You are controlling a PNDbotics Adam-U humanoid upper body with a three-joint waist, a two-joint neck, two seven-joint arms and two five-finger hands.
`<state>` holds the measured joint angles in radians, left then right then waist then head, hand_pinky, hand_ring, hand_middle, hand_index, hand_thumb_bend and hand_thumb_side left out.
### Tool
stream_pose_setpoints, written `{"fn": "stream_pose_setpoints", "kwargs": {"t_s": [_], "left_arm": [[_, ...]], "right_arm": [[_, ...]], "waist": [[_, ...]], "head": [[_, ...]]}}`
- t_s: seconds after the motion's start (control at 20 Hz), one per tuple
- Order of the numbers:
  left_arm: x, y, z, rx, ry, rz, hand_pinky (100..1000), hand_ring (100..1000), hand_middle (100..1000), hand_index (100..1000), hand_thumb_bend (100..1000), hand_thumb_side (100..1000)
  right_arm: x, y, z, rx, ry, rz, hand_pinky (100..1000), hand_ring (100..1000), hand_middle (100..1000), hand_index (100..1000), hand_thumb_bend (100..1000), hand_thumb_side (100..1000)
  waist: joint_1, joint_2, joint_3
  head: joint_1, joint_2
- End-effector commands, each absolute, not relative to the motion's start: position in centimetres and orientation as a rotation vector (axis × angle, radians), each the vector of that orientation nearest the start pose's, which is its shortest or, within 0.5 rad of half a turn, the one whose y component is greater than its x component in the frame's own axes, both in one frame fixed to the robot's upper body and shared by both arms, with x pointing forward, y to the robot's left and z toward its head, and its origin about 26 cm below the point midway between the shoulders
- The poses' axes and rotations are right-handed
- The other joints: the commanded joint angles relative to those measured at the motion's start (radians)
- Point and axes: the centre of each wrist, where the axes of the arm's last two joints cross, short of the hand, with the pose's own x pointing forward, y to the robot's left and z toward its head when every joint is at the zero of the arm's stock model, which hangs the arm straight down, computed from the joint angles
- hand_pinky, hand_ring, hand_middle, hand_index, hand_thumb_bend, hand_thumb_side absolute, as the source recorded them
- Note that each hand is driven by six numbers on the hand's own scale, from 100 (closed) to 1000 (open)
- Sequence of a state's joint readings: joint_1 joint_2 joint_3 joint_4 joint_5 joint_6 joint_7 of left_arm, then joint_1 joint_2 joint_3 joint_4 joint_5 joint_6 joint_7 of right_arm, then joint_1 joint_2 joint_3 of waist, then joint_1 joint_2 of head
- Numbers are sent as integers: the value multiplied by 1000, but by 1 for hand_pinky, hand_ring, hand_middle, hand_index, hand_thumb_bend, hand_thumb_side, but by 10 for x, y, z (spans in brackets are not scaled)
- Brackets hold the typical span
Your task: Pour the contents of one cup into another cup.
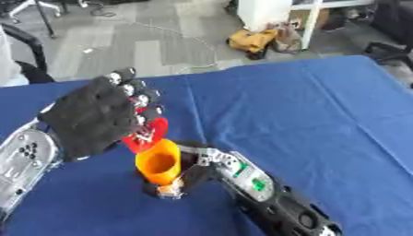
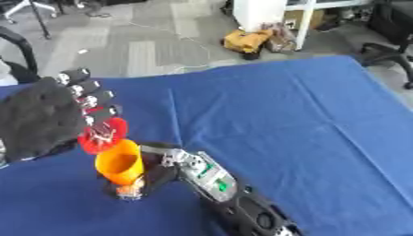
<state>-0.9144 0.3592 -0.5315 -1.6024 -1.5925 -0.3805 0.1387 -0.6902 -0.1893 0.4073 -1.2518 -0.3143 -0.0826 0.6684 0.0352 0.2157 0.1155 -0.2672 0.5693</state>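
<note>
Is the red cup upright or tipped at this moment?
Tipped. The left hand holds the red cup on its side, its mouth directly above the orange cup.

A matt blue cloth (image 1: pixel 306 120), faintly creased, covers the counter. The orange cup (image 1: pixel 159 167) and red cup (image 1: pixel 150 133) look like smooth plastic. The left hand (image 1: pixel 93 117) wears a nubbly black glove, its fingers (image 1: pixel 135 90) showing silvery metal.

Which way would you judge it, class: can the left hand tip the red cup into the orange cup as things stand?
Probably yes: the left hand holds the red cup tilted right above the orange cup, with nothing between them.
</note>
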Motion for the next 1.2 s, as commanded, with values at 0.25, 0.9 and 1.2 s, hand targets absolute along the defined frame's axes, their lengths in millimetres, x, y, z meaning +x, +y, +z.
{"fn": "stream_pose_setpoints", "kwargs": {"t_s": [0.25, 0.9, 1.2], "left_arm": [[367, 99, 262, -1333, 1744, 1527, 507, 223, 239, 584, 314, 100], [369, 100, 261, -1346, 1718, 1538, 517, 219, 234, 580, 303, 100], [369, 100, 261, -1350, 1710, 1540, 521, 218, 232, 580, 299, 100]], "right_arm": [[409, -131, 119, 823, -1653, 1128, 512, 556, 456, 489, 100, 100], [410, -132, 119, 823, -1653, 1127, 511, 556, 455, 488, 100, 100], [410, -132, 119, 825, -1652, 1125, 510, 556, 455, 488, 100, 100]], "waist": [[1, -17, 1], [0, -17, 4], [0, -17, 3]], "head": [[-1, -4], [-2, -5], [-2, -6]]}}
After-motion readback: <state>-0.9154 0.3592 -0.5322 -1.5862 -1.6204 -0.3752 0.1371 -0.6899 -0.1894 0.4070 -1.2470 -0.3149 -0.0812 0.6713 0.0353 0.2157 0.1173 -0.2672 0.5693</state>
